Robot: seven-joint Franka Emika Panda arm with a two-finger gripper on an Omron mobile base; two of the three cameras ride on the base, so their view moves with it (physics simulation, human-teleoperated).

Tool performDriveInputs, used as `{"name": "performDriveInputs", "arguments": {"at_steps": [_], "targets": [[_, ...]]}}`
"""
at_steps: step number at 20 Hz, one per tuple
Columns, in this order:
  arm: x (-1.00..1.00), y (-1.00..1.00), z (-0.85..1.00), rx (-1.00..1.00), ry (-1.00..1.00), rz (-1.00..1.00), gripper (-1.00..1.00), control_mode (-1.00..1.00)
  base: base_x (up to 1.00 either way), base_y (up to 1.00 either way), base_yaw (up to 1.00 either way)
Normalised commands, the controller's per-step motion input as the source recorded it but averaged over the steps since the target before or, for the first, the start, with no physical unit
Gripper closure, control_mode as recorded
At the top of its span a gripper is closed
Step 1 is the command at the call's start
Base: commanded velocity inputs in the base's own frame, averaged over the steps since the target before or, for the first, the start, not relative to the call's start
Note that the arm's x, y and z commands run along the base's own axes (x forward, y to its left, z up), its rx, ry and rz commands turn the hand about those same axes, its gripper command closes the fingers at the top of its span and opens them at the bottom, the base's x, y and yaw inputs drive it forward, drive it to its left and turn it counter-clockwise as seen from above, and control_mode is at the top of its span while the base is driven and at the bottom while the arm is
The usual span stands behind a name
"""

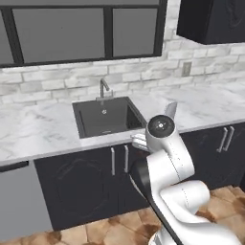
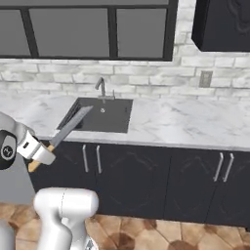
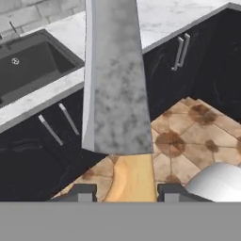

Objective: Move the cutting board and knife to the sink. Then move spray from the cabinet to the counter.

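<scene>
**Knife held in front of the counter, short of the sink**

The gripper (image 2: 43,155) is closed on the knife (image 2: 68,129), its 2 fingers clamping the orange-yellow handle from either side. In the hand view the handle sits between the 2 dark fingertips (image 3: 81,192) and the wide blue-grey blade runs straight up the middle of the picture, away from the hand. In the right base view the knife slants up and to the right from the gripper, its tip showing against the basin of the sink (image 2: 119,124), just left of the drain, while the yellow butt of the handle pokes out below the fingers. From the left base view the blade tip rises just behind the arm's wrist joint, beside the sink's front right corner.

The knife is in the air, in front of the black base cabinets (image 2: 146,180) rather than over the basin. The sink is a dark square basin set into the white marble counter (image 1: 38,129), with a grey faucet (image 1: 103,89) at its back edge. A black wall cabinet (image 1: 210,19) hangs at the upper right, above the brick wall.
</scene>
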Motion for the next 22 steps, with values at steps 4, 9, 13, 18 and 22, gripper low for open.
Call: {"name": "performDriveInputs", "arguments": {"at_steps": [4,9,13,18,22], "targets": [[0.0,0.0,0.0,0.0,0.0,0.0,1.0,1.0,1.0,1.0,-0.36],[0.0,0.0,0.0,0.0,0.0,0.0,1.0,1.0,0.75,0.29,-0.11],[0.0,0.0,0.0,0.0,0.0,0.0,1.0,1.0,0.97,0.4,-0.06],[0.0,0.0,0.0,0.0,0.0,0.0,1.0,1.0,0.68,0.55,-0.01],[0.08,0.0,0.0,0.0,0.06,-0.01,1.0,-1.0,0.03,0.1,0.0]]}}
